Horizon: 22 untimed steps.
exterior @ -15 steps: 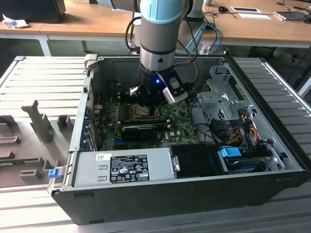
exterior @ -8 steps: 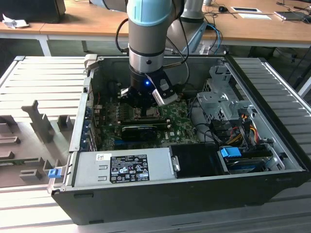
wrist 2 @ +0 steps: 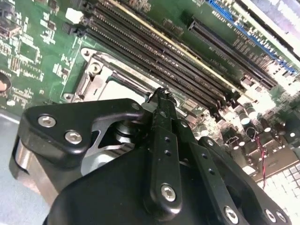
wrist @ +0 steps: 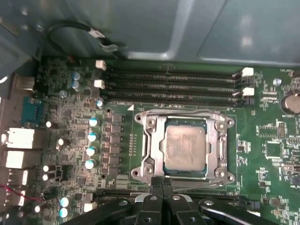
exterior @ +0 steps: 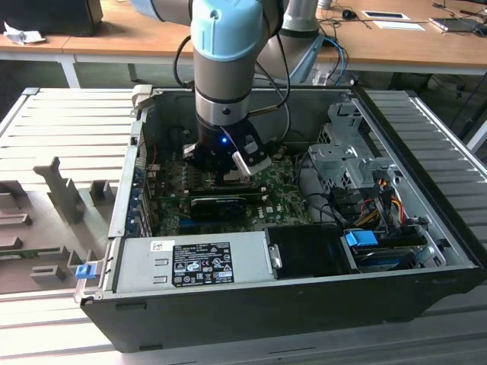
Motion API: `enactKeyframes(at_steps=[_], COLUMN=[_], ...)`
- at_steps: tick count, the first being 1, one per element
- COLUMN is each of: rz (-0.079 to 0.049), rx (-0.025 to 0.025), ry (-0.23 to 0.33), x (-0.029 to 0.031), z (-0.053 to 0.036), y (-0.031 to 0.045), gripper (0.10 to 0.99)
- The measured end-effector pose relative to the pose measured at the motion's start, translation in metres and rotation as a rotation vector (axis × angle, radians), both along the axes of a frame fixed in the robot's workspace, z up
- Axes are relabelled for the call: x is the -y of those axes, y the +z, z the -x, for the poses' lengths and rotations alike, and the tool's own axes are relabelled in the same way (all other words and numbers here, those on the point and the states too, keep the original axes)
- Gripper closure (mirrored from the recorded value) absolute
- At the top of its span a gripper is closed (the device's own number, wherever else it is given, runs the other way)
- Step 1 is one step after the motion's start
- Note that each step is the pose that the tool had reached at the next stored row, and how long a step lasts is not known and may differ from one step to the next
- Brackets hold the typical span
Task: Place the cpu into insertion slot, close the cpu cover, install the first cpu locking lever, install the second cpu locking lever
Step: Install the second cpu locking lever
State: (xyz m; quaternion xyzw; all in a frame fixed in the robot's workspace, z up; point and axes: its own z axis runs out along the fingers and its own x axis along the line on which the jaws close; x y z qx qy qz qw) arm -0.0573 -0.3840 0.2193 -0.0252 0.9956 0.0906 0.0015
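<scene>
**Operator:** While I log this remotely, item one: the gripper [wrist: 161,182], its fingertips pressed together with nothing between them, standing at the near edge of the insertion slot [wrist: 147,161] in the first wrist view.

**Checker:** Item two, the cpu?

**Operator:** The cpu [wrist: 184,147] lies flat in the slot, its silvery-tan face showing through the window of the cpu cover [wrist: 221,145], which sits down over it. So I judge placing and closing done, with lever work in hand.

**Checker:** Levers?

**Operator:** I can't pick out either locking lever with certainty. In the second wrist view the fingertips [wrist 2: 160,96] meet just over the socket's metal edge [wrist 2: 96,70], hiding whatever is under them.

**Checker:** Surroundings?

**Operator:** Memory slots [wrist: 173,86] run just beside the socket; capacitors [wrist: 92,137] stand near its other side. In the exterior view the arm's wrist [exterior: 221,144] reaches into the open computer case [exterior: 411,296], above the long black expansion card [exterior: 221,204].

**Checker:** Hazards?

**Operator:** My judgement:
- A tip slipping off the frame could gouge the green board [wrist: 267,150] or strike the memory latches.
- Pressing off-centre could skew the cover and load the chip unevenly.
- With closed tips so narrow, a springy lever could escape sideways and snap back.
</scene>
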Motion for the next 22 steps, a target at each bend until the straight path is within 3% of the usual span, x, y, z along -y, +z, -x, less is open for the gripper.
enactKeyframes(at_steps=[3, 4, 5, 8, 12, 14, 16, 22], rz=[-0.02, -0.03, -0.047, -0.063, -0.073, -0.089, -0.144, -0.169], rx=[0.0, 0.0, 0.0, 0.0, 0.0, 0.0, 0.0008, 0.0009], ry=[0.002, 0.002, 0.002, 0.002, 0.002, 0.002, 0.002, 0.002], x=[0.0056, 0.0088, 0.014, 0.0172, 0.0178, 0.019, 0.0275, 0.0276], z=[0.002, 0.0041, 0.0072, 0.0127, 0.0142, 0.0145, 0.0166, 0.0193], y=[-0.0003, -0.0004, -0.0004, -0.0009, -0.0067, -0.0097, -0.0121, -0.0216], gripper=[0.98, 0.98, 0.98, 0.98, 0.98, 0.98, 0.98, 0.98])
